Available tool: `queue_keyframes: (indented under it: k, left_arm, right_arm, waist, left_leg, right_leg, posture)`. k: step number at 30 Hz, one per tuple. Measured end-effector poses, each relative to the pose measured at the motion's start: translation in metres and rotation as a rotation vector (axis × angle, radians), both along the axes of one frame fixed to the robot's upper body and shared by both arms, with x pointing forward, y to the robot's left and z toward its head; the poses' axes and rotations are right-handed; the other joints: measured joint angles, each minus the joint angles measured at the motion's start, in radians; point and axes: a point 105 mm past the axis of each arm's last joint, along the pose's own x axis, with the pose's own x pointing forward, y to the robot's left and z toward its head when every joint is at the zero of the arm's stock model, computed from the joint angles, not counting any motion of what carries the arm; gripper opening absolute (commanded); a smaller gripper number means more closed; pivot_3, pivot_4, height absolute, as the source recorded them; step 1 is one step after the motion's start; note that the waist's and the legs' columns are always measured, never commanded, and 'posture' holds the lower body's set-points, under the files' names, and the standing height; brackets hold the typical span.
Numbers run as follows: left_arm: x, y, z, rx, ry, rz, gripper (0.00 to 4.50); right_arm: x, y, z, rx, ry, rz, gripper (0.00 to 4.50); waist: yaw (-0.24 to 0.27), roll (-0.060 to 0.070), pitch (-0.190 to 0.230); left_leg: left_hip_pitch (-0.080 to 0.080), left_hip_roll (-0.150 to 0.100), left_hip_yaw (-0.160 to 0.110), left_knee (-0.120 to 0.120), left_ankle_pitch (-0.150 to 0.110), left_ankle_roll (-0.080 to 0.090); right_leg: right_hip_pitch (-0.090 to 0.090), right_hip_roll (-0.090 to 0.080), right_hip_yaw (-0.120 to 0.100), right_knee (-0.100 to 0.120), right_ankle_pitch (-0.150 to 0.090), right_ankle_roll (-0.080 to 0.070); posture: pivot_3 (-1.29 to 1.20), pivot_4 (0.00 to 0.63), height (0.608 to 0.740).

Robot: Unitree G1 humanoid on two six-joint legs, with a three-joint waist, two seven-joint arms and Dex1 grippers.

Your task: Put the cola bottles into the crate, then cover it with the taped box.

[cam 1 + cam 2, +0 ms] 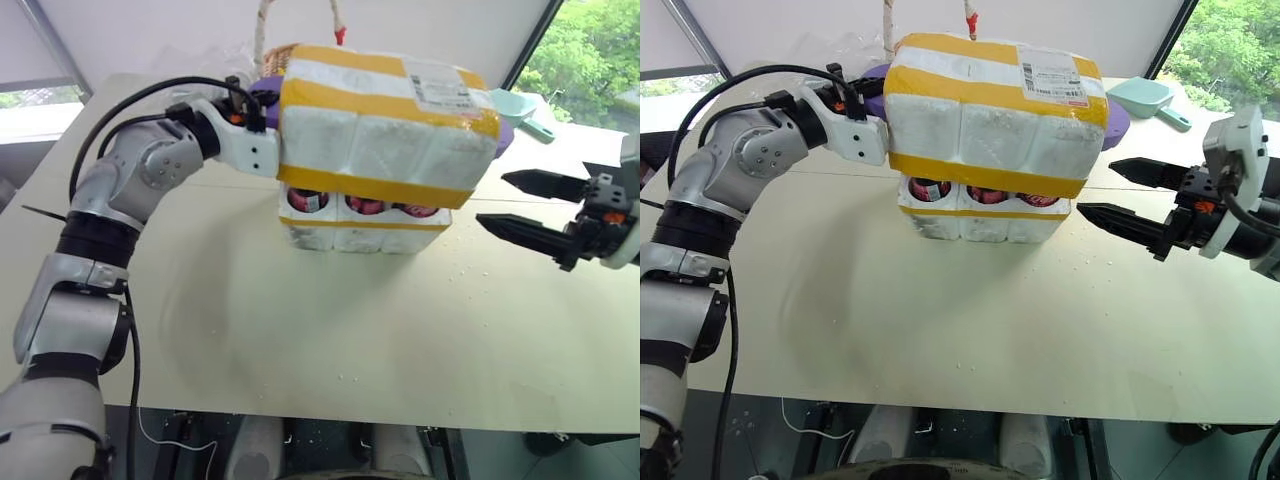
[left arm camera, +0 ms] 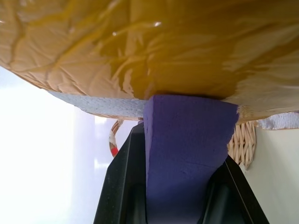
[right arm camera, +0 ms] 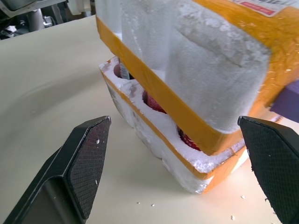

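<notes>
The taped box (image 1: 385, 125), white styrofoam with yellow bands and a shipping label, hangs tilted just over the crate (image 1: 350, 238). In the gap between them show the red caps of three cola bottles (image 1: 365, 206) standing in the crate's wells. My left gripper (image 1: 258, 112) is at the box's left end, shut on a purple foam handle (image 2: 187, 140) fixed to the box. My right gripper (image 1: 1096, 187) is open to the right of the crate, level with the gap and apart from both. I cannot tell whether the box's right end touches the crate's rim.
A wicker basket (image 1: 275, 55) with a handle stands right behind the box. A teal scoop (image 1: 525, 112) lies at the back right. The cream table (image 1: 330, 340) has styrofoam crumbs scattered on it, and its front edge runs close below.
</notes>
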Motion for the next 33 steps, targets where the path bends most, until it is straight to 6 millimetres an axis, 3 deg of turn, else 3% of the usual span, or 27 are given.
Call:
queue_keyframes:
  k: [1, 6, 13, 17, 19, 21, 22, 23, 24, 27, 30, 33]
  left_arm:
    - [0.0, 0.001, -0.002, 0.001, 0.003, 0.003, 1.81]
    - [-0.001, 0.013, -0.026, 0.017, 0.065, 0.04, 4.37]
    - [-0.017, 0.038, -0.032, 0.028, 0.106, 0.079, 4.44]
    - [-0.037, 0.062, -0.05, 0.039, 0.24, 0.083, 4.44]
    - [-0.055, 0.085, -0.072, -0.016, 0.445, 0.099, 4.44]
    - [-0.07, 0.101, -0.088, -0.172, 0.687, 0.122, 4.44]
    - [-0.083, 0.11, -0.094, -0.322, 0.897, 0.13, 4.44]
    - [-0.09, 0.114, -0.098, -0.364, 0.985, 0.136, 4.44]
    - [-0.106, 0.12, -0.098, -0.478, 1.181, 0.114, 4.44]
    - [-0.127, 0.122, -0.068, -0.677, 1.405, -0.015, 4.44]
    - [-0.13, 0.117, -0.037, -0.769, 1.423, -0.122, 4.44]
    - [-0.129, 0.114, -0.027, -0.816, 1.445, -0.163, 4.44]
  right_arm:
    - [0.0, 0.0, 0.0, 0.0, 0.0, -0.002, 4.5]
    - [-0.001, -0.002, -0.005, -0.001, 0.017, -0.012, 4.5]
    - [0.0, -0.004, -0.004, 0.003, 0.018, -0.015, 4.5]
    - [0.0, -0.003, -0.006, 0.0, 0.026, -0.006, 4.5]
    - [0.002, -0.008, -0.011, -0.001, 0.047, -0.022, 4.5]
    - [0.003, -0.012, -0.015, 0.0, 0.06, -0.034, 4.5]
    - [0.004, -0.012, -0.015, -0.001, 0.058, -0.031, 4.5]
    - [0.004, -0.013, -0.015, -0.003, 0.056, -0.032, 4.5]
    - [0.005, -0.013, -0.016, -0.009, 0.052, -0.03, 4.5]
    - [0.007, -0.016, -0.02, -0.011, 0.069, -0.034, 4.5]
    - [0.008, -0.014, -0.024, -0.019, 0.084, -0.013, 4.5]
    - [0.007, -0.014, -0.026, -0.025, 0.088, 0.001, 4.5]
  waist:
    - [-0.001, 0.0, 0.0]
    - [-0.002, 0.0, 0.0]
    - [-0.003, 0.0, 0.0]
    - [-0.006, 0.0, 0.0]
    - [-0.011, 0.001, 0.0]
    - [-0.012, 0.001, 0.0]
    - [-0.01, 0.001, 0.0]
    - [-0.009, 0.001, 0.0]
    - [-0.009, 0.001, 0.0]
    - [0.001, 0.001, 0.0]
    - [-0.001, 0.002, 0.0]
    - [-0.004, 0.002, 0.0]
  left_leg:
    - [0.0, 0.0, 0.0, 0.0, 0.0, 0.0]
    - [0.0, 0.0, 0.0, 0.0, 0.0, 0.0]
    - [0.0, 0.001, -0.001, 0.0, 0.0, 0.0]
    - [0.001, 0.002, -0.001, 0.0, 0.0, 0.0]
    - [0.001, 0.003, -0.002, 0.0, 0.0, 0.0]
    - [0.001, 0.005, -0.002, 0.0, 0.0, 0.0]
    - [0.0, 0.005, -0.003, 0.0, 0.0, 0.0]
    - [0.001, 0.005, -0.004, 0.0, 0.0, 0.0]
    - [0.001, 0.005, -0.004, 0.0, 0.0, 0.0]
    - [0.001, 0.004, -0.005, 0.001, 0.0, 0.0]
    - [0.002, 0.001, -0.005, 0.001, 0.0, 0.0]
    - [0.002, 0.001, -0.004, 0.001, 0.0, 0.0]
  right_leg:
    - [0.0, 0.0, 0.0, 0.0, 0.0, 0.0]
    - [0.0, 0.0, 0.0, 0.0, 0.0, 0.0]
    - [0.0, 0.0, 0.0, 0.0, 0.0, 0.0]
    - [0.0, 0.0, 0.0, 0.0, 0.0, 0.0]
    - [-0.001, 0.0, 0.0, 0.0, 0.0, 0.0]
    - [0.0, 0.0, 0.0, 0.001, 0.0, 0.0]
    - [-0.001, 0.0, 0.0, 0.001, 0.0, 0.0]
    - [0.0, 0.0, 0.0, 0.001, 0.0, 0.0]
    - [0.0, 0.0, 0.0, 0.001, 0.0, 0.0]
    - [0.002, 0.0, 0.0, 0.001, 0.0, 0.0]
    - [0.003, 0.0, 0.0, 0.0, 0.0, 0.0]
    - [0.002, 0.001, 0.0, 0.001, 0.0, 0.0]
  posture:
    - [0.0, 0.15, 0.74]
    - [0.0, 0.15, 0.74]
    - [0.0, 0.15, 0.74]
    - [0.0, 0.15, 0.74]
    - [0.0, 0.15, 0.74]
    - [0.0, 0.15, 0.74]
    - [0.0, 0.15, 0.74]
    - [0.0, 0.15, 0.74]
    - [0.0, 0.15, 0.74]
    - [0.0, 0.15, 0.74]
    - [0.0, 0.15, 0.74]
    - [0.0, 0.15, 0.74]
